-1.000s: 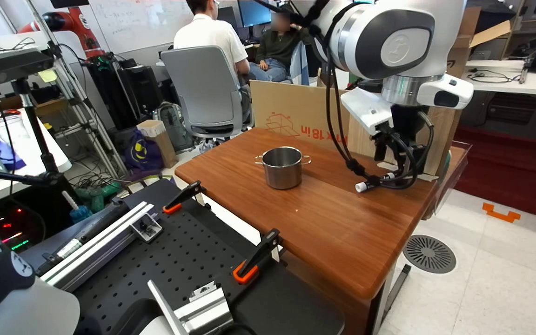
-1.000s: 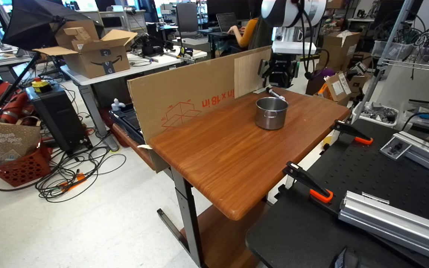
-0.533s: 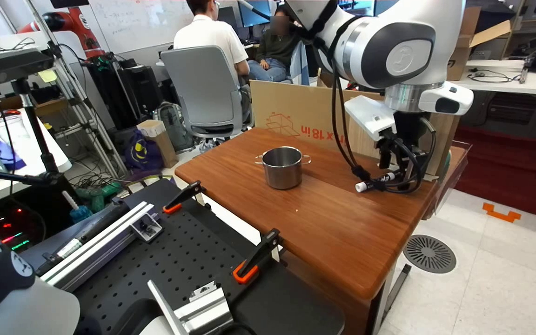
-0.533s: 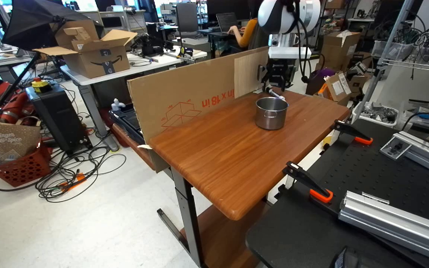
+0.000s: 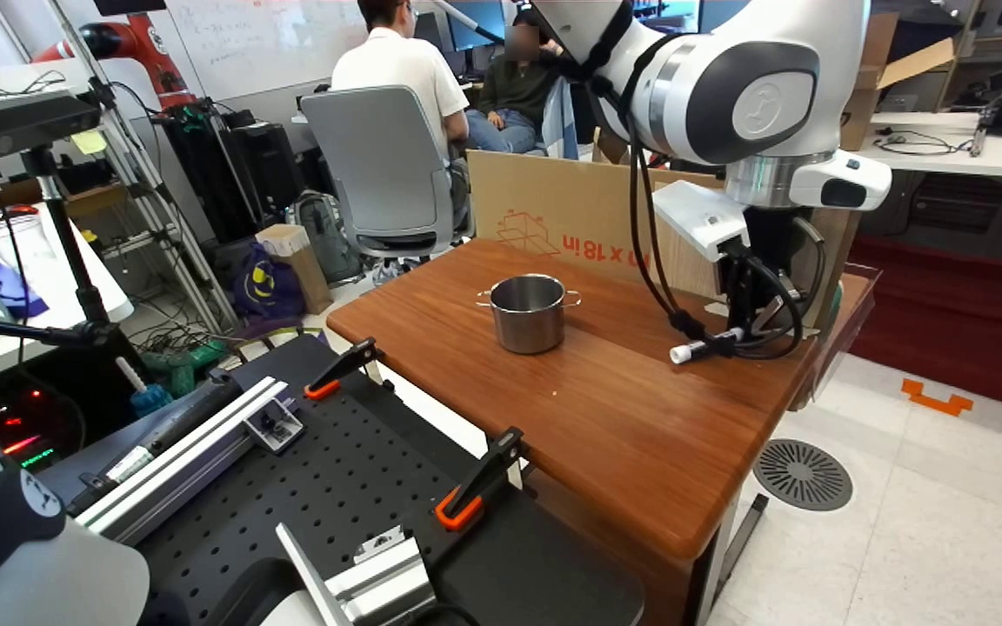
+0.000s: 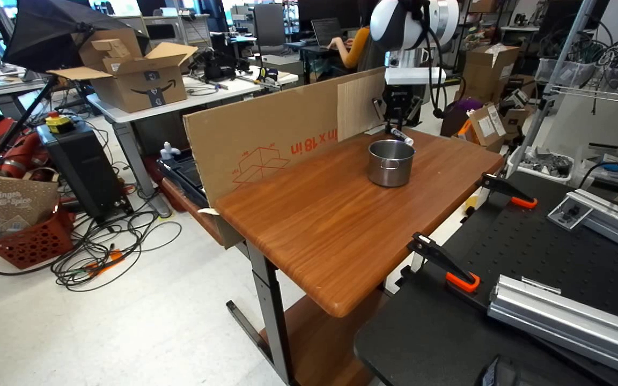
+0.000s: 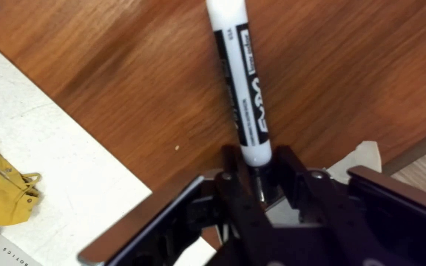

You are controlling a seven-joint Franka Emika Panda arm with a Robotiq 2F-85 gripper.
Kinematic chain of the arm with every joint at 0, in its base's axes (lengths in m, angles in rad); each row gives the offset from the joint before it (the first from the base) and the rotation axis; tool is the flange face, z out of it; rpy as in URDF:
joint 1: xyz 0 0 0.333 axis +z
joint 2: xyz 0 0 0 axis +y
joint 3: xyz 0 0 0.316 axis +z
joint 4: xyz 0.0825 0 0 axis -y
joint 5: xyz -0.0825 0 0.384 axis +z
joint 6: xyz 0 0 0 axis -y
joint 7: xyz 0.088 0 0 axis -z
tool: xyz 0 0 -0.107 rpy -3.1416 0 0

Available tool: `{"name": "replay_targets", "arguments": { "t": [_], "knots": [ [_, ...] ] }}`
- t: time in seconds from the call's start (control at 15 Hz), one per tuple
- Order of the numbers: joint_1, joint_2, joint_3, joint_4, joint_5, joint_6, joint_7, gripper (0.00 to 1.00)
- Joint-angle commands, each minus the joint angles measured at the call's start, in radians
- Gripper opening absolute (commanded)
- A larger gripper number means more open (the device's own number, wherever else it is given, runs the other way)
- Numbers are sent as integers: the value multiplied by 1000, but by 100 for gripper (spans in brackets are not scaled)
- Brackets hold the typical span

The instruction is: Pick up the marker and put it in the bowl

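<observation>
Compared with half a second ago, the fingers of the claw (image 7: 258, 157) stand closer together, and the dry-erase marker (image 7: 240, 88) is slightly shifted and turned; the two-handled steel pot (image 5: 530, 323) is where it was. Narrowed on the marker's dark cap, the claw is still closing there and leaves the labelled barrel and white end jutting free. Whether any of it clears the desk (image 5: 605, 409) I cannot tell. Such an off-centre hold would probably help the loose end go into the pot first, though it may swivel during a lift. Upright and mouth up, the pot sits apart from the cardboard sheet (image 6: 287, 126), easy to reach from above. That sheet lines the desk's long edge, likely as a guard against things rolling off.
</observation>
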Motion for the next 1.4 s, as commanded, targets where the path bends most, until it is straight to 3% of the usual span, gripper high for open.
{"name": "replay_targets", "arguments": {
  "t": [0.0,0.33,0.6,1.0,1.33],
  "knots": [
    [-6,-2,7,7,-16,-10,9,2],
    [-9,-53,12,-51,-12,21,-11,5],
    [-3,-191,12,-203,-11,133,-48,5],
    [52,-465,28,-561,-17,557,-68,5],
    [129,-583,38,-837,-14,905,-62,5]
  ]
}}
